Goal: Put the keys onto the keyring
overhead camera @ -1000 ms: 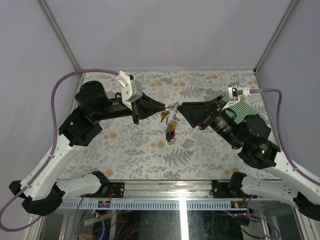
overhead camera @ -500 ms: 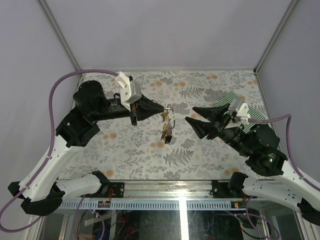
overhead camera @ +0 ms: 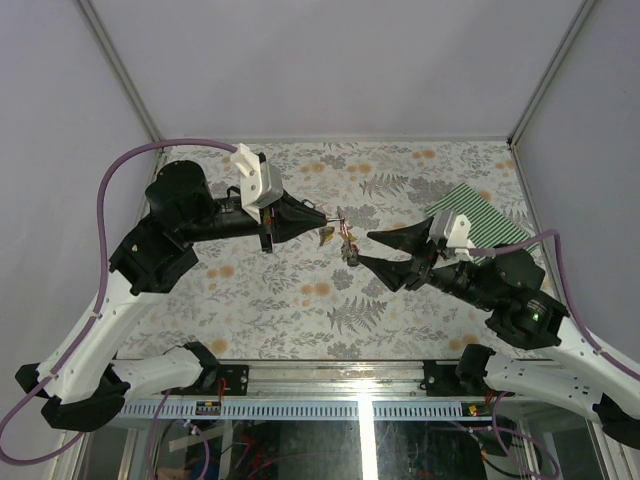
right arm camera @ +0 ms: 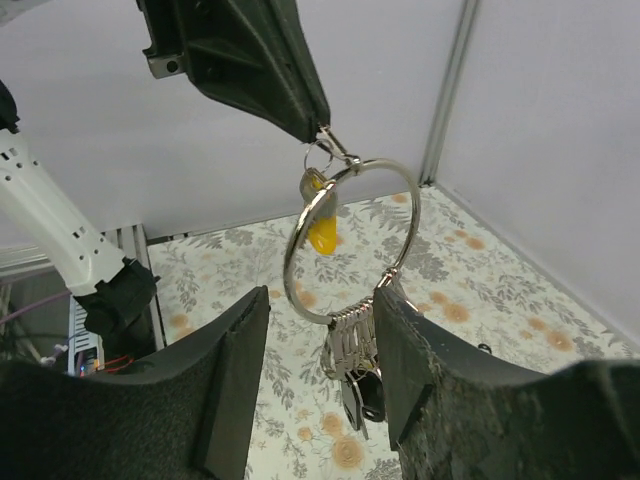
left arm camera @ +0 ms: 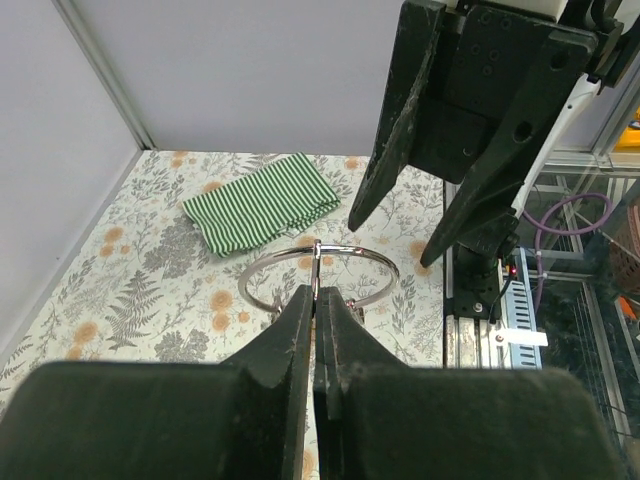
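Three pale walls (overhead camera: 330, 60) enclose the floral tabletop (overhead camera: 290, 300) beneath the keyring (left arm camera: 316, 250).

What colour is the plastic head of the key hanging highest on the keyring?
Yellow: the key head is clearest in the right wrist view.

The keyring (left arm camera: 316, 251) is silver, one key (right arm camera: 322, 232) yellow, the cloth (left arm camera: 262, 200) green-striped, the table (left arm camera: 150, 300) fern-and-flower printed.

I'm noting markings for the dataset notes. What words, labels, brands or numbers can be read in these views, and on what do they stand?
No text is legible in any view.
White tag on the frame past the table edge, left wrist view: too blurred to read.
keys, keyring, striped cloth: no print visible.
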### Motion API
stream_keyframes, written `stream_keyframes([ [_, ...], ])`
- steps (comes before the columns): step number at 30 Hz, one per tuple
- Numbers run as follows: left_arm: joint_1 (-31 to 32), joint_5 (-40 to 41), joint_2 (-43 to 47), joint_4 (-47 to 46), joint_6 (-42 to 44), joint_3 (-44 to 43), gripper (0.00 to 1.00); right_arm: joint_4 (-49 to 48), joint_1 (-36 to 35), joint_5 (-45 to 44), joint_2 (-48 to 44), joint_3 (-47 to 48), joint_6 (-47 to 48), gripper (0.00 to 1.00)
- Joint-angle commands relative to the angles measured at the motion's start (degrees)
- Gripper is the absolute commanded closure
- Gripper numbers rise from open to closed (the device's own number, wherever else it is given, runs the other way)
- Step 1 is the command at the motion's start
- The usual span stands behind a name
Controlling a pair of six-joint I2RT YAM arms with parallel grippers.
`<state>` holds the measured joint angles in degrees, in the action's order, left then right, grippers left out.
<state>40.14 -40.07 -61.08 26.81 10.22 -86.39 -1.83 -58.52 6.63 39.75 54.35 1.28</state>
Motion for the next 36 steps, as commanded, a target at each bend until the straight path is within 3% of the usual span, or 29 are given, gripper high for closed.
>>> stream_keyframes([
  [1, 0.2, 0.0, 0.2, -2.1, 0.6, -2.5, 1.00, -2.2, -0.4, 4.2, 1.3, 2.5, -2.0, 0.48],
  [11, 0.2, 0.1, 0.3, -2.2, 0.7, -2.6, 1.00, -4.6, -0.4, 6.2, 2.6, 2.1, -1.4, 0.48],
  [22, 0.2, -2.6, 0.8, -0.7, 2.1, -3.4, 1.00, 4.5, -0.4, -3.4, -1.0, 4.2, 6.6, 0.49],
  [32, 0.2, -7.2, -1.2, 4.7, 3.6, -6.8, 1.00, 12.7, -0.4, -5.5, 6.6, 12.1, 6.1, 0.42],
  [36, 0.2, -7.8, -1.5, 6.2, 4.0, -7.5, 1.00, 11.7, -0.2, -3.9, 8.6, 12.8, 6.6, 0.39],
])
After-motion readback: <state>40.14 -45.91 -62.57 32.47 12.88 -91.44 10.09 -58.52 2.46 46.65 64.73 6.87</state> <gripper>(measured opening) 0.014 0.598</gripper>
